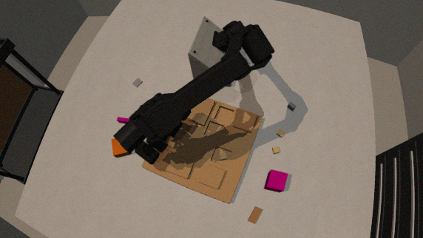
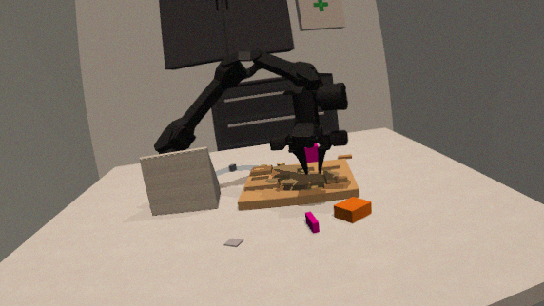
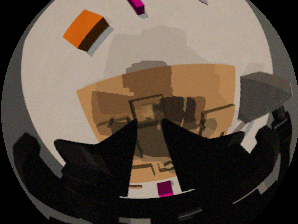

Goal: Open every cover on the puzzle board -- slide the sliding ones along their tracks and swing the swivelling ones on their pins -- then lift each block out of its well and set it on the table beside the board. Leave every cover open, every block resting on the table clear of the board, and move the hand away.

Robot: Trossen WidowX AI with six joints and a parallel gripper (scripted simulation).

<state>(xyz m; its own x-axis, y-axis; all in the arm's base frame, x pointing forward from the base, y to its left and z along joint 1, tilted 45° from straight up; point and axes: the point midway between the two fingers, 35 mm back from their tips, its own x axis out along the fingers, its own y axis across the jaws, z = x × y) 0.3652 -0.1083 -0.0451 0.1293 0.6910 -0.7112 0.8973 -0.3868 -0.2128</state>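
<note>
The wooden puzzle board (image 1: 222,195) (image 2: 295,200) (image 3: 200,80) lies flat, with dark-edged wells and tracks, much of it in the arm's shadow. My gripper (image 2: 313,173) (image 3: 149,122) is partly open, pointing down just above the board, with nothing seen between the fingertips. In the wrist view a square well with a pale patch (image 3: 147,111) inside lies just beyond the tips. A small pale piece (image 1: 222,154) sits on the board. Two small tan blocks (image 1: 280,133) (image 1: 276,149) and a small dark grey block (image 1: 291,106) rest on the table beside it. Shadow and arm hide which covers stand open.
An orange block (image 1: 119,148) (image 2: 352,209) (image 3: 86,30) and a magenta bar (image 1: 123,120) (image 2: 312,222) (image 3: 136,6) lie beside the board. A magenta cube (image 1: 276,180) and brown slab (image 1: 255,215) lie opposite. A large grey box (image 2: 181,182) stands near the arm's base.
</note>
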